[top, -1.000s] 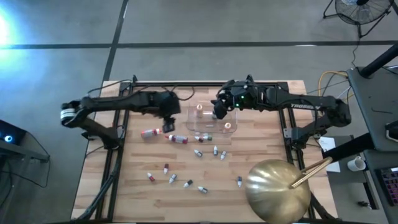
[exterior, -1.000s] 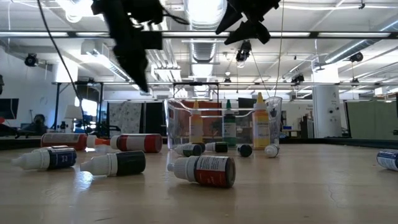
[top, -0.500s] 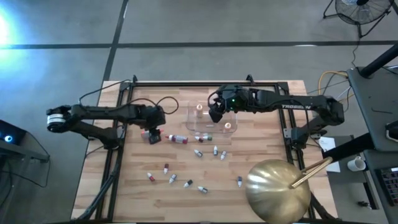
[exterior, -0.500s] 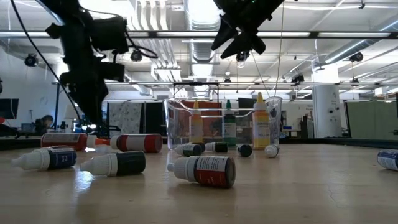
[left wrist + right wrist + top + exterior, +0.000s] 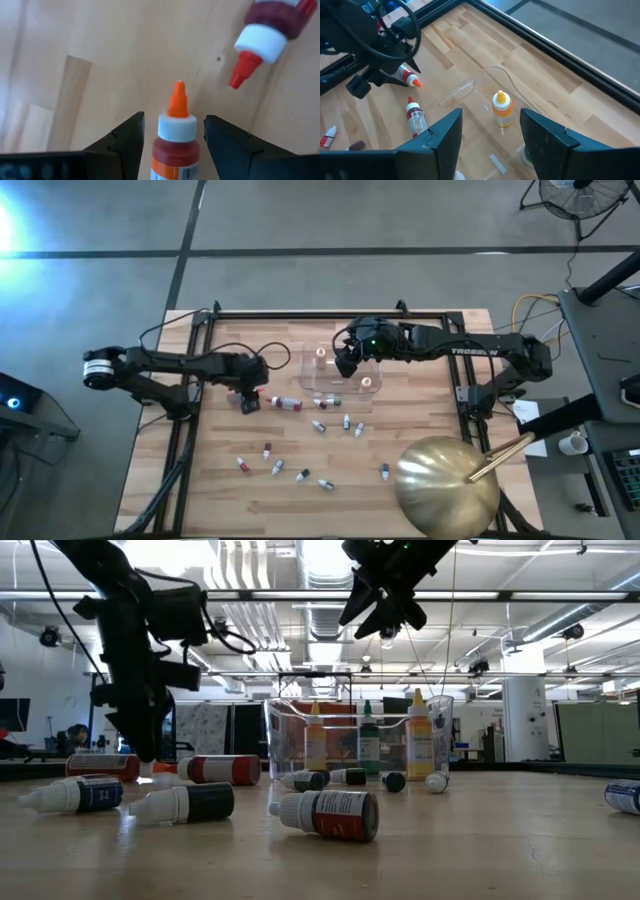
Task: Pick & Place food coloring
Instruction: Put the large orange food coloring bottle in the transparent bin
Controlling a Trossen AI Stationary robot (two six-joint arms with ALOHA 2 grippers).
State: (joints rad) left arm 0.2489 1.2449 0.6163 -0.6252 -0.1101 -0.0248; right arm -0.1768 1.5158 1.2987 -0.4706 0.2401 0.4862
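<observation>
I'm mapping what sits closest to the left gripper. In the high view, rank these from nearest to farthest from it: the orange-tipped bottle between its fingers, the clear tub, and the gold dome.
1. Orange-tipped bottle: between the open fingers of the left gripper, on the table's left side.
2. Clear tub: mid-table, under the right gripper.
3. Gold dome: the near right corner, farthest.

Dark arms — white lettering on right arm (image 5: 480, 351), looped black cables.
</observation>
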